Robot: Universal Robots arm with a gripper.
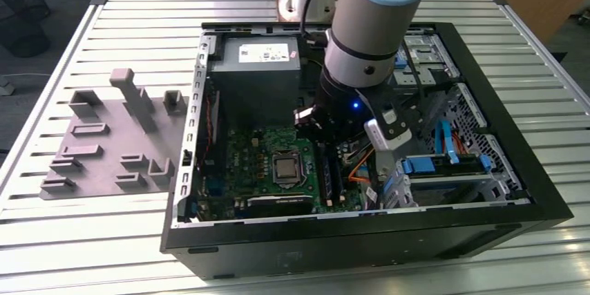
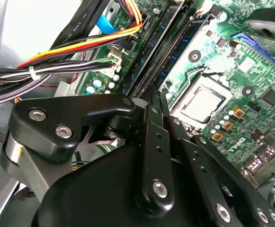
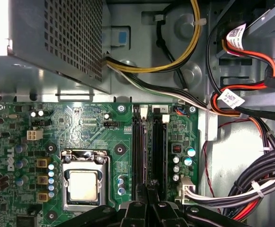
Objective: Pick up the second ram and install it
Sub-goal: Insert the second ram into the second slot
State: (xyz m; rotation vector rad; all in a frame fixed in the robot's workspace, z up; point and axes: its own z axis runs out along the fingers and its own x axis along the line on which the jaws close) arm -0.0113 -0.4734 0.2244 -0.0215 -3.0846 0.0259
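My gripper hangs inside the open computer case, low over the motherboard's memory slots. Its black fingers are pressed together, and I see nothing between them. The second ram, a long dark stick with a row of chips, stands on edge in the slot nearer the processor socket. In the first wrist view the ram runs straight away from my fingertips. In the exterior view the same ram shows as a thin dark strip just below the gripper.
A bundle of coloured cables lies close beside the slots. The power supply box sits at the back of the case, drive bays with blue tabs toward the exterior view's right. A grey fixture with upright blocks lies on the slatted table.
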